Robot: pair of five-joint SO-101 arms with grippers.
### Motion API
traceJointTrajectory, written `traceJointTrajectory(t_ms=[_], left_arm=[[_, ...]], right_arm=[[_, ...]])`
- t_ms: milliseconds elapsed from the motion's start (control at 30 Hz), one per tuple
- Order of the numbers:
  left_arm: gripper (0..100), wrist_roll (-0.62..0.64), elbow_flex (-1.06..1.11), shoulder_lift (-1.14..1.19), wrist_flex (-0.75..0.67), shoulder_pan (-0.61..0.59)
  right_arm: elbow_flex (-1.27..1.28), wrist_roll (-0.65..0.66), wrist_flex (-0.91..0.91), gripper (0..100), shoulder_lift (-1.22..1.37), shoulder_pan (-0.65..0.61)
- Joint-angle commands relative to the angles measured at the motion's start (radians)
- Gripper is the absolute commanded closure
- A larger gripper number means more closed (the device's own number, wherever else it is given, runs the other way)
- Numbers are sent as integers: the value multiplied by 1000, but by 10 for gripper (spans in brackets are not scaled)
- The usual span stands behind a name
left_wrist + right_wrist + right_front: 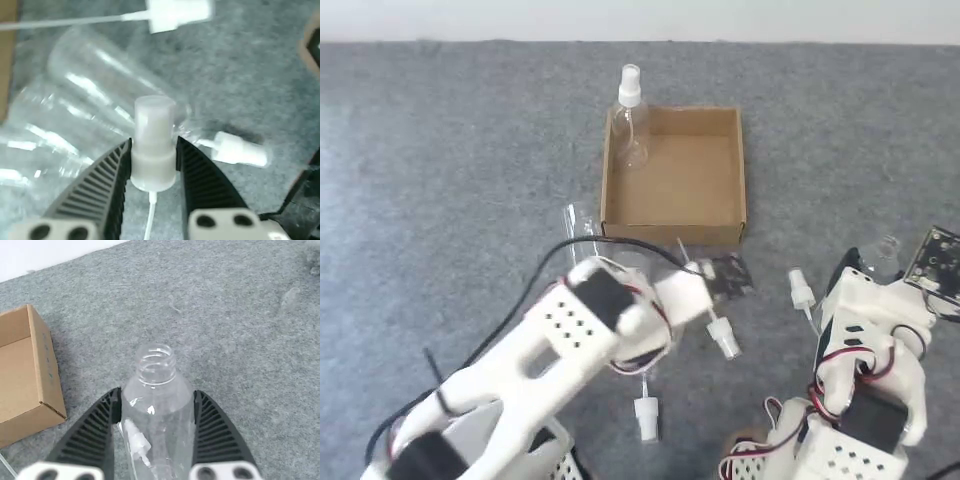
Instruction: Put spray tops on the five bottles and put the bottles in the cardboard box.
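Surface: a grey felt-like table cover (440, 150) runs back to a pale wall.
Left arm: the left gripper (153, 145) is clamped on a white spray top (154, 117), one ribbed finger against each side of its collar, and the thin dip tube hangs between them.
Under it: clear uncapped bottles (85, 80) lie on their sides, overlapping, just in front of the box.
Right arm: the right gripper (156, 394) grasps an open bottle (156, 365) by its body, and the threaded neck sticks out past the fingertips.
Loose spray tops: three lie on the cover. One (724, 338) is beside the left arm, one (646, 415) is nearer the arm bases, and one (802, 292) is next to the right arm.
Box: the cardboard box (672, 215) sits open beyond both arms.
In the box: a capped bottle (630, 125) stands upright at the far left corner.
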Motion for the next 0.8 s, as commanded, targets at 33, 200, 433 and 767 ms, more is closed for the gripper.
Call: traceJointTrajectory(t_ms=[33, 200, 433, 767], left_arm=[[934, -6, 12, -94, -21, -112], [934, -6, 7, -92, -78, -276], [934, 5, 7, -92, -186, -468], [935, 135, 5, -91, -281, -654]], right_arm=[[-15, -3, -22, 947, -13, 7], [-15, -3, -21, 947, -13, 5], [-14, -3, -21, 947, -13, 5], [-5, -3, -25, 947, -13, 4]])
